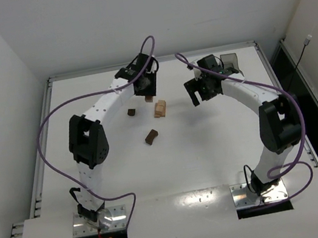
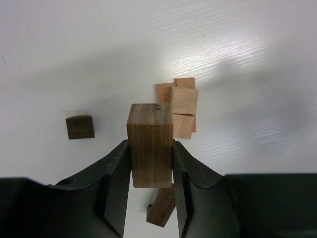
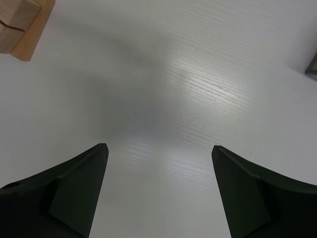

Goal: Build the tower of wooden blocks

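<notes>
left gripper (image 2: 150,148) is clenched on a dark brown rectangular wooden block (image 2: 149,124). One finger sits flat on each long side, and the block's end sticks out past the fingertips. From above, that gripper sits just beyond the low stack of light tan wooden blocks (image 1: 159,108), slightly to the stack's left. In the left wrist view the held block lines up just left of the stack, and partly hides it. It isn't touching the stack.

The stack is a tight cluster of several tan pieces pressed together, near the middle of the white table (image 1: 213,146). Every face of it I can see is tan.

Loose pieces:
- small dark brown wooden cube (image 1: 131,112): left of the stack, apart from it, lying flat on the table.
- dark brown notched wooden piece (image 1: 151,135): on the near side of the stack, a bit left and well apart. In the left wrist view it shows below the held block, partly hidden by it.

right gripper (image 3: 158,148) is right of the stack and apart from it. Its jaws are spread wide with nothing between them, only bare table underneath. A corner of the stack shows at the top left of the right wrist view.

The translucent grey plastic tray (image 1: 229,62) is far right of the stack, beyond the right gripper near the table's far edge.
</notes>
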{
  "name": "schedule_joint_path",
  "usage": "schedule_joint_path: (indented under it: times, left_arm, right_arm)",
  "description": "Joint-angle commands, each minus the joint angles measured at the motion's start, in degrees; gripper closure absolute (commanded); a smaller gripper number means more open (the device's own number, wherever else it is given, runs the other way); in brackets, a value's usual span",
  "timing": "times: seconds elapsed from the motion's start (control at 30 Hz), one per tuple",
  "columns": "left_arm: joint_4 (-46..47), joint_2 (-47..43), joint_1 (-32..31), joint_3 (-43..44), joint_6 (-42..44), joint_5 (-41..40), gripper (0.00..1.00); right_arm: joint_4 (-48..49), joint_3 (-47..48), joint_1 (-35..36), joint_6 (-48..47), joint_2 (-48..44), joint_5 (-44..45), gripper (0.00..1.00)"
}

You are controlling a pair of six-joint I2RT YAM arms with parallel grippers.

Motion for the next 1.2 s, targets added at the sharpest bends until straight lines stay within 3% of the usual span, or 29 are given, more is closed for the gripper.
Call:
schedule_joint_path:
  times: [0.0,0.23,1.17]
  left_arm:
    - [-1.86,3.18,-1.03,5.22,1.63,3.72,1.0]
    - [-2.48,5.2,-1.03,6.99,4.89,9.8,1.0]
    - [-3.1,10.39,-1.03,9.89,8.05,11.12,1.0]
  right_arm:
    - [0.6,1.54,0.32,-0.3,-0.1,-0.22,0.17]
    - [0.6,1.54,0.32,-0.3,-0.1,-0.22,0.17]
    - [1.13,0.49,-0.21,-0.3,-0.1,-0.75,0.17]
